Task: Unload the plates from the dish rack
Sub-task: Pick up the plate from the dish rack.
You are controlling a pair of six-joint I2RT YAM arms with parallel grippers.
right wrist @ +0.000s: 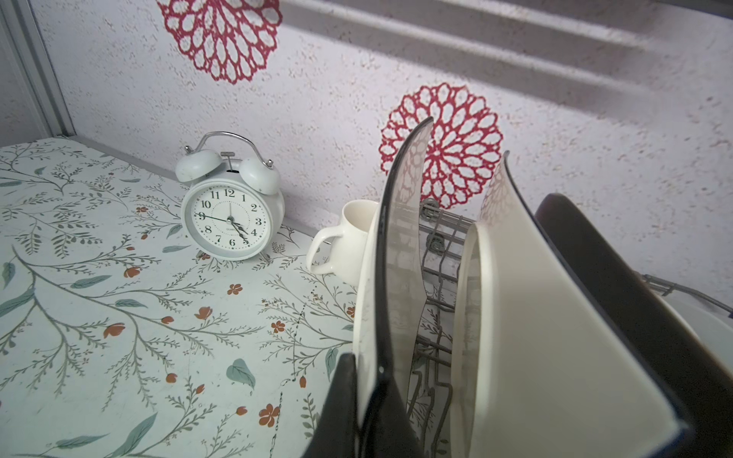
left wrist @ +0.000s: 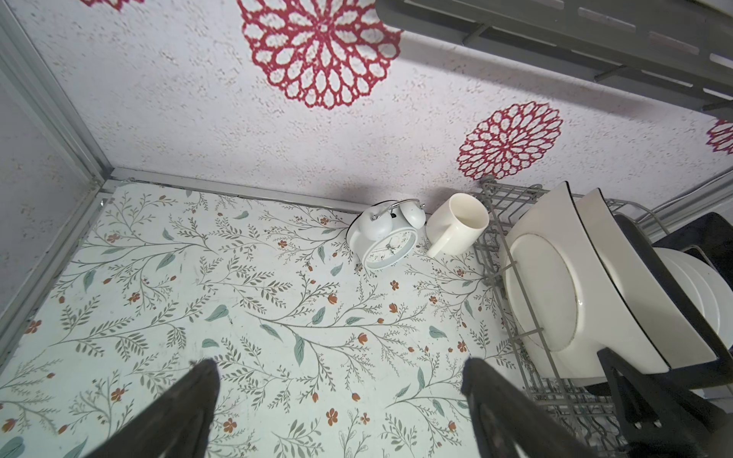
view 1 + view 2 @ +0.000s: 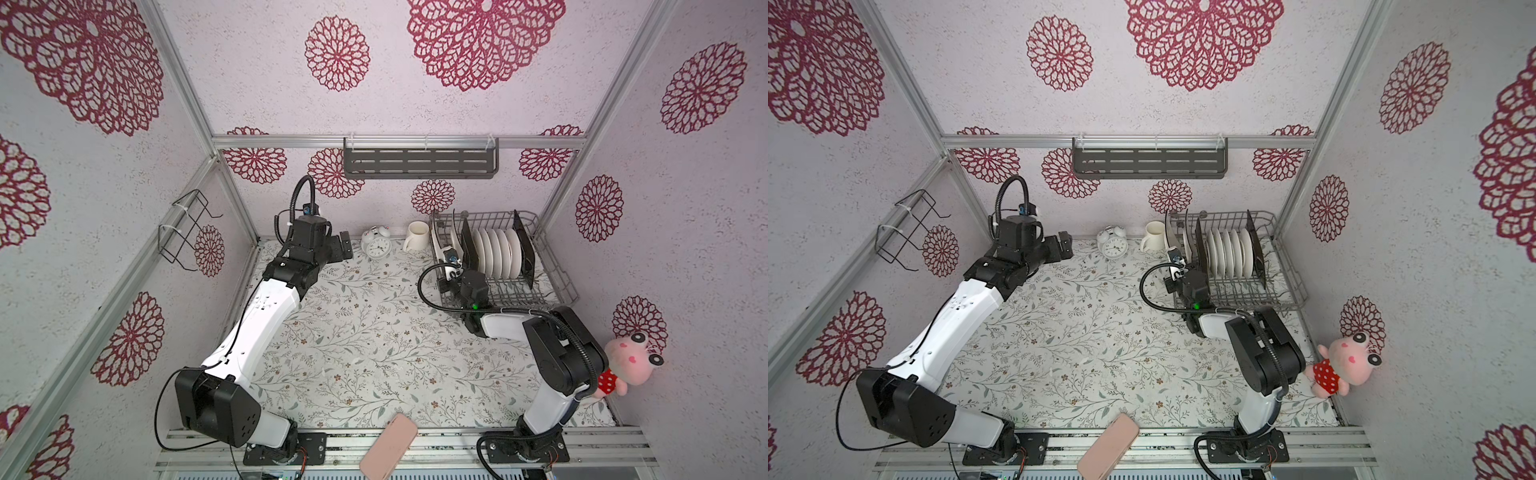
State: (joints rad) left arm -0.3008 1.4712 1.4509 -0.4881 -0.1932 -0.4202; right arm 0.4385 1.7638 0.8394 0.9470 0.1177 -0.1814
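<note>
Pinching the edge of the end square plate [image 1: 398, 277], the right hand [image 1: 373, 400] is clamped tight on it. The plate stands up in the dish rack [image 3: 559, 270] at the back right of the table [image 3: 374, 353], beside the mug [image 3: 417, 235]. More plates [image 3: 496, 253] stand there too. The left hand [image 2: 341, 380] hangs near the clock [image 3: 376, 245], fingers [image 2: 190, 404] spread wide.
</note>
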